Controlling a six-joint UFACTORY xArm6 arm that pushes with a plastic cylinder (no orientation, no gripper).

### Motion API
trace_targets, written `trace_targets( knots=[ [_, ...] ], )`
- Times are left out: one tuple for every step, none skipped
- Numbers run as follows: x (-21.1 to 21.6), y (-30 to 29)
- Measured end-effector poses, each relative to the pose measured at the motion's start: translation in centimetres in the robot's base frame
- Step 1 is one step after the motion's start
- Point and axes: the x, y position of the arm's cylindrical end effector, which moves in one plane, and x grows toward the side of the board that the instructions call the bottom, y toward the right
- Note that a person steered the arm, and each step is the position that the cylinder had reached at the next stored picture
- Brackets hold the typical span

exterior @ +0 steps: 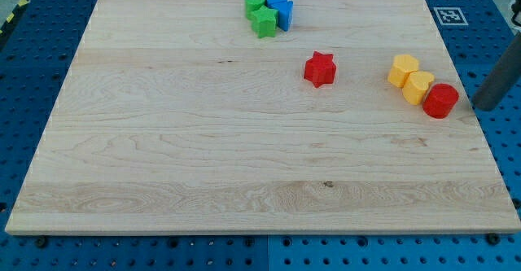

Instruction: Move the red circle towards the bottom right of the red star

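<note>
The red circle (440, 100) lies near the board's right edge, touching the lower of two yellow blocks. The red star (320, 68) lies to its left and a little higher, in the upper middle of the board. My tip (479, 107) is at the view's right, just off the board's right edge and just right of the red circle, with a small gap between them. The dark rod rises from it to the upper right and leaves the view.
Two yellow blocks (402, 70) (419, 86) touch each other up-left of the red circle. A cluster of green blocks (262, 15) and blue blocks (281, 7) sits at the board's top middle. A fiducial marker (448, 15) is at the board's (163, 141) top right corner.
</note>
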Motion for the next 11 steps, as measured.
trace_targets(
  knots=[
    [0.1, -0.2],
    [0.8, -2.0],
    [2.3, -4.7],
    [2.4, -4.7],
    [2.1, 1.4],
    [-2.1, 1.5],
    [-3.9, -0.1],
    [-2.6, -3.1],
    [-0.4, -6.5],
    [1.4, -10.6],
    [2.9, -13.1]
  ],
)
